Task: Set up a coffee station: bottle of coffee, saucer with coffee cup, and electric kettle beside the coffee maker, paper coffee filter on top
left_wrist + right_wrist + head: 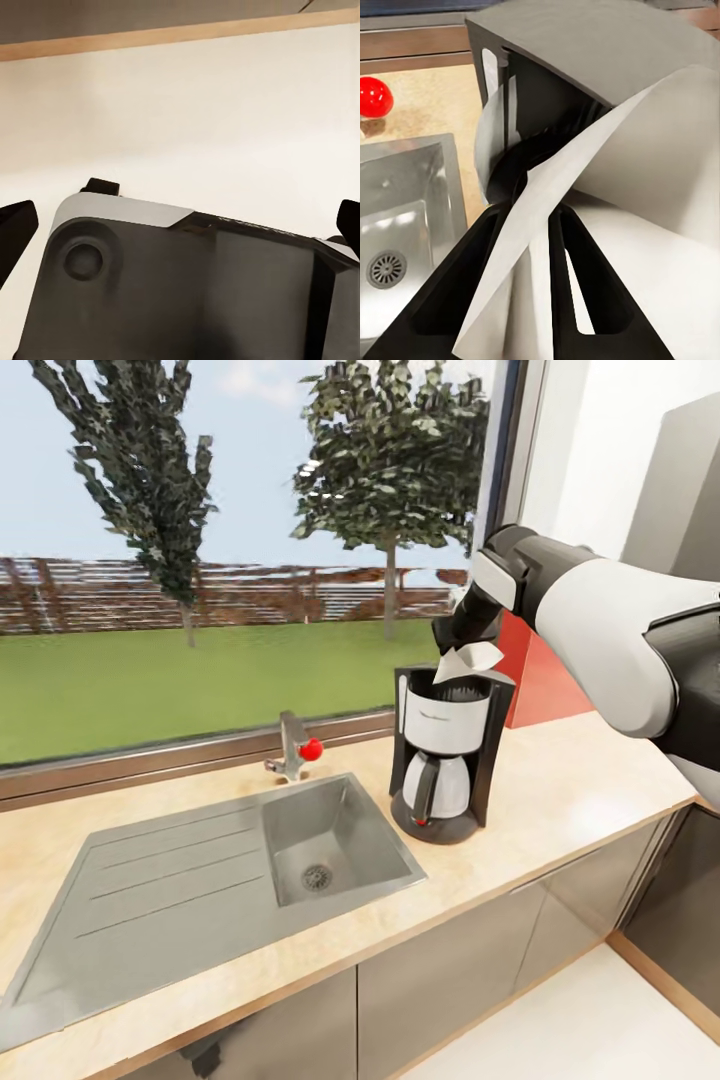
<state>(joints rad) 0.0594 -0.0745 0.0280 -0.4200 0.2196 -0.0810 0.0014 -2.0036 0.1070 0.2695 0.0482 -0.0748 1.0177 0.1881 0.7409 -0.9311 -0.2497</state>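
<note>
The coffee maker (445, 760), black-framed with a white front and a white carafe, stands on the light wood-grain countertop (570, 780) to the right of the sink. My right gripper (461, 638) hovers just above its top, shut on the white paper coffee filter (468, 660), whose lower edge touches or nearly touches the machine's top. In the right wrist view the filter (645, 157) runs between the two black fingers (472, 300), with the coffee maker's grey top (585, 37) right behind it. My left gripper (180, 225) is open, its fingertips far apart, over a dark part of my own body.
A steel sink (230, 880) with a drainboard lies left of the coffee maker. Behind it is a faucet with a red knob (311, 749). A big window runs along the back. A red panel (545, 680) and a grey cabinet stand at the right.
</note>
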